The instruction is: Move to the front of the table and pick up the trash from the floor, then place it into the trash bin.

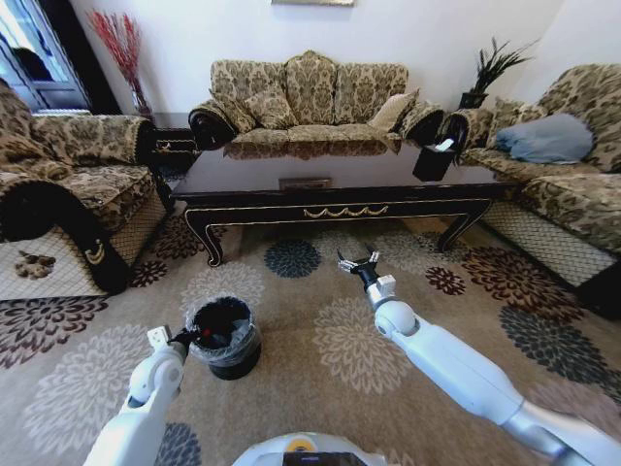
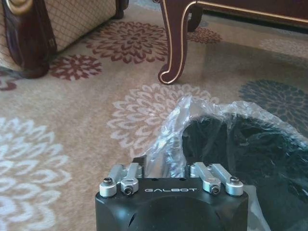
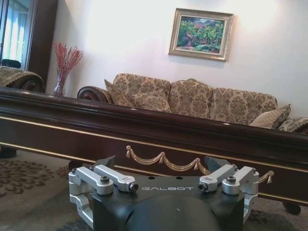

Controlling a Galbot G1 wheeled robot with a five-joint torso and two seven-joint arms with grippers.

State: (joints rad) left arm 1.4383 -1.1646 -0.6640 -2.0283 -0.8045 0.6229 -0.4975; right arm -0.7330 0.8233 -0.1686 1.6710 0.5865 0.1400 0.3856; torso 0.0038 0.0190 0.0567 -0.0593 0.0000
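The dark wood table (image 1: pixel 408 207) stands across the room ahead, its gold ornament facing me. The black trash bin (image 1: pixel 225 340) with a clear bag over its rim sits on the carpet at my lower left. My left gripper (image 1: pixel 184 338) is at the bin's near-left rim and is partly open. The bag hides its fingertips. The bin's dark inside (image 2: pixel 250 159) opens beside it. My right gripper (image 1: pixel 357 262) hangs open above the carpet just before the table, holding nothing (image 3: pixel 163 163). Something red shows inside the bin.
An armchair (image 1: pixel 68 194) stands at the left, a sofa (image 1: pixel 310 107) behind the table and another sofa (image 1: pixel 563 184) at the right. A small black tissue box (image 1: pixel 433 161) sits on the table's right end. A curved table leg (image 2: pixel 172 43) stands beyond the bin.
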